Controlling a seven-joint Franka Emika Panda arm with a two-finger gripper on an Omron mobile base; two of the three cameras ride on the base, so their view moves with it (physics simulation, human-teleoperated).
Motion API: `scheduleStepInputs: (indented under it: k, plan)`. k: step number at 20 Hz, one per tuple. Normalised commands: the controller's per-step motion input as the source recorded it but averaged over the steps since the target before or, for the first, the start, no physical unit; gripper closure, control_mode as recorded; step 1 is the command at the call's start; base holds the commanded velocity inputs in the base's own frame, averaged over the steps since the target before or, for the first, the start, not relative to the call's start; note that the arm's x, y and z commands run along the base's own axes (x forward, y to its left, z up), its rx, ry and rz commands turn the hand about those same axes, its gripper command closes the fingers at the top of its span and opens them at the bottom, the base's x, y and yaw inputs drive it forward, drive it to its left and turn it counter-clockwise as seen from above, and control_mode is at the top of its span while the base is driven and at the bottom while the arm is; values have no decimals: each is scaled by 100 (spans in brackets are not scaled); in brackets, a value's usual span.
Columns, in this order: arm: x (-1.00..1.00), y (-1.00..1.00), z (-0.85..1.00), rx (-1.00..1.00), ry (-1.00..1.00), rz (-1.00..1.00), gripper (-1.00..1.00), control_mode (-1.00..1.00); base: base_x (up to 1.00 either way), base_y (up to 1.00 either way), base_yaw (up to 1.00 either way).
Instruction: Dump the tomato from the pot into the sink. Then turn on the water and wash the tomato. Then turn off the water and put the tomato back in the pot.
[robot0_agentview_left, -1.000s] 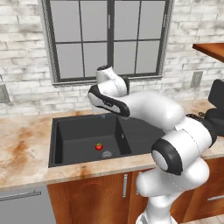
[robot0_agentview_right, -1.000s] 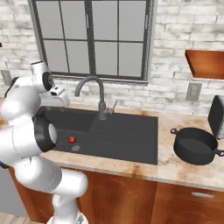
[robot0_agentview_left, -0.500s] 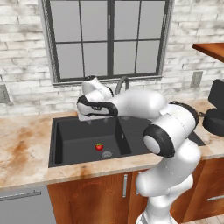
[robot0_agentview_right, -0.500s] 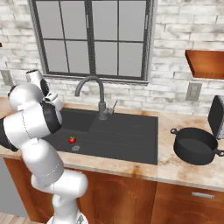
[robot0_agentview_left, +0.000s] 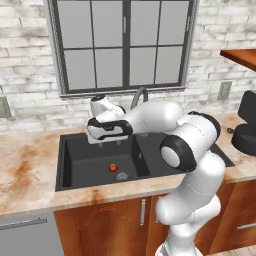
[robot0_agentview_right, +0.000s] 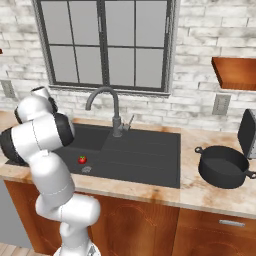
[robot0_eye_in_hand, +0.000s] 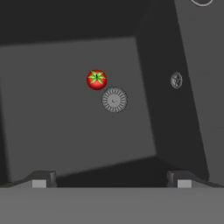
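**Tomato lying in the sink basin under a spread gripper**

The tiny round bright-red tomato with a green stem top (robot0_eye_in_hand: 96, 79) is sitting on the floor of the basin, green star facing up toward the hand. It is lying below the hand and ahead of the fingertips, nearer the left fingertip's side than the right as the hand camera is seeing it, with clear grey basin floor showing between it and both tips. Nothing is touching it.

Just beside the tomato, a little closer to the fingertips and toward their right, the round ribbed metal drain (robot0_eye_in_hand: 114, 99) is sitting in the floor; the two are close but apart.

Around them the large matte black rectangular sink (robot0_agentview_left: 80, 155) is enclosing the fruit with its deep walls, and its flat drainboard section (robot0_agentview_right: 145, 150) is stretching away to the robot's right.

The two-finger gripper (robot0_eye_in_hand: 111, 180) is hanging above the basin, pointing down into it, its dark tips standing wide apart and pinching nothing.

Behind the sink, the dark grey metal gooseneck faucet (robot0_agentview_right: 106, 100) is arching over the basin; no stream is running from it.

Well off to the hand's right, the squat round black pot (robot0_agentview_right: 224, 166) is sitting upright on the speckled stone counter (robot0_agentview_right: 210, 192).
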Motion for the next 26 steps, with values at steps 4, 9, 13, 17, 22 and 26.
scheduleStepInputs:
  k: [4,9,13,17,22,26]
  plan:
    - [15,-12,-44,0,-2,-2,-100,-100,0,0,0]
    - [30,-8,-36,0,-7,0,-100,-100,0,0,0]
    - [32,0,-16,0,-3,0,-100,-100,0,0,0]
    - [38,0,-27,0,-8,0,-100,-100,0,0,0]
    - [49,0,-35,2,-3,0,-100,-100,0,0,0]
    - [48,0,-24,0,-1,-1,-100,-100,0,0,0]
